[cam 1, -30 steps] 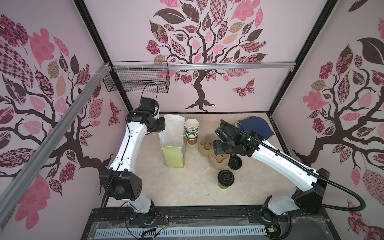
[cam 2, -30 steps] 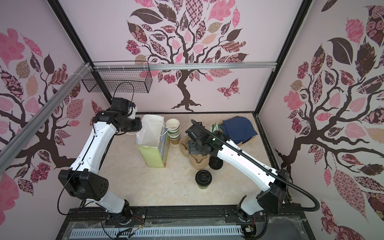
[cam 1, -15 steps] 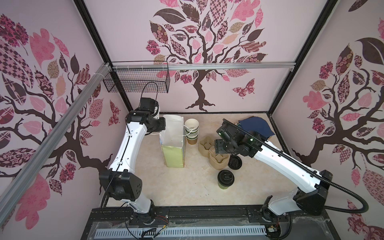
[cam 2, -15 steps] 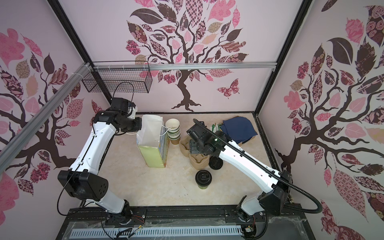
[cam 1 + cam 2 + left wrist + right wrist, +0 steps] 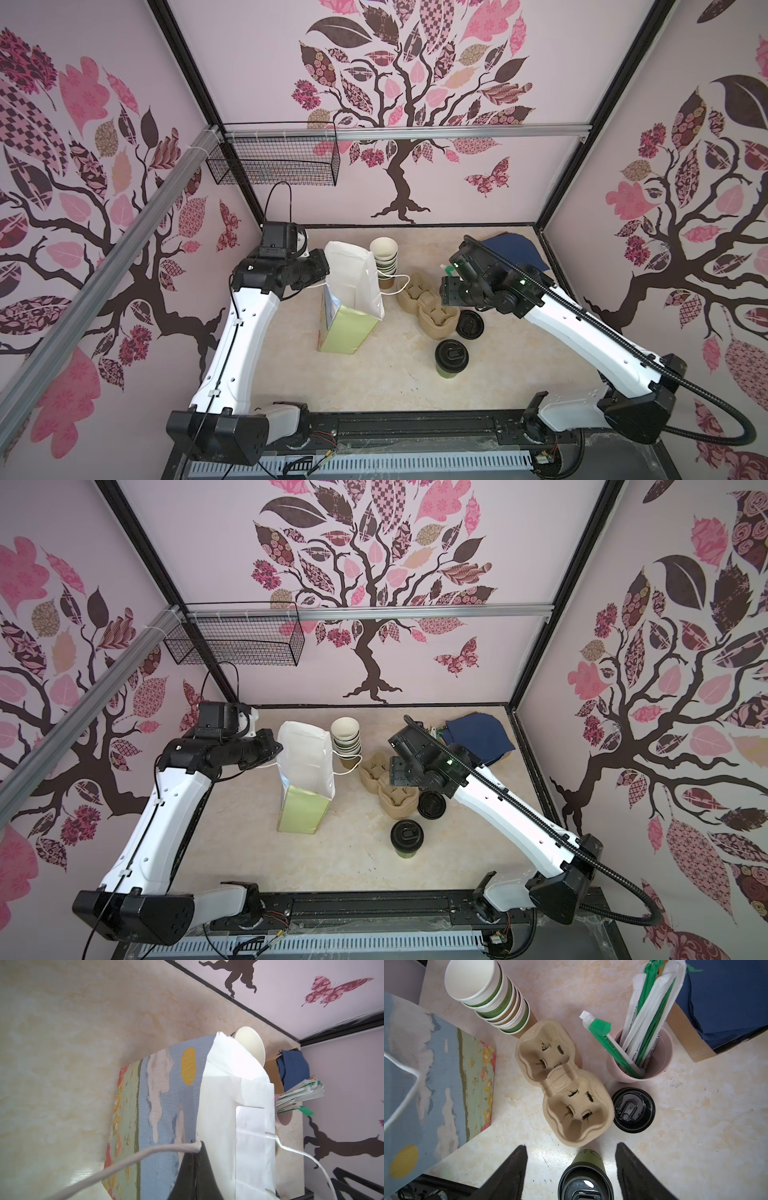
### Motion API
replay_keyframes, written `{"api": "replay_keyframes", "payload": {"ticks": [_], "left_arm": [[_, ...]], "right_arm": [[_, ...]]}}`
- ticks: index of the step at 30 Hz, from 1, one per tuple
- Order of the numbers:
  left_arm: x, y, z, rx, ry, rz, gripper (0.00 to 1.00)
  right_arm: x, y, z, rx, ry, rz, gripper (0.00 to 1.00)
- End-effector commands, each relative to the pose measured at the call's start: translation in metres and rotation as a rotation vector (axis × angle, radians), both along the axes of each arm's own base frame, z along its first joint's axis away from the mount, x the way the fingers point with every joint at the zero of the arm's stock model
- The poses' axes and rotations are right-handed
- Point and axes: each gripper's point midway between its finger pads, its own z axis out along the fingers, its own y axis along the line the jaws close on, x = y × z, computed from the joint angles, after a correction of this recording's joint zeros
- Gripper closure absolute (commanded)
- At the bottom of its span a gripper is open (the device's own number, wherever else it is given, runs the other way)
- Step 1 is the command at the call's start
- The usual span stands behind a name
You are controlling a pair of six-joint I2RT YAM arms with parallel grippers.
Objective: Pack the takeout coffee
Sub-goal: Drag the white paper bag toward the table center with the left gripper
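Wrist views show left fingers (image 5: 188, 1178) clamped on paper bag (image 5: 220, 1105); right fingers (image 5: 508, 1174) apart, clear of takeout coffee (image 5: 585, 1185)

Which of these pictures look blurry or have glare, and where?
Left wrist view: the left gripper is soft, close to the lens, and the bag looks washed out inside. Right wrist view: the right gripper is blurred, with glare on the table. Both top views: sharp, evenly lit.
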Motion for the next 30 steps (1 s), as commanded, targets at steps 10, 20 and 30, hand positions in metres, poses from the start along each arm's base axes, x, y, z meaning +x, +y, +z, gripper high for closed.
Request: {"api": "replay_keyframes", "payload": {"ticks": [10,20,30], "left_arm": [[-0.021,-0.04,0.016,-0.349,-0.019,0.051,1.0],[-0.063,-0.038,-0.034,-0.422,0.085,0.109,1.0],[-0.086,-0.023,-0.05,-0.239,0.094,0.05,1.0]], "right_arm": [[0.01,-0.003,0.046,0.026,-0.103,-0.014,0.3],[0.024,0.007,0.035,-0.001,-0.046,-0.049,0.32],[0.031,0.02,0.013,-0.156,0.045,0.107,0.25]]}}
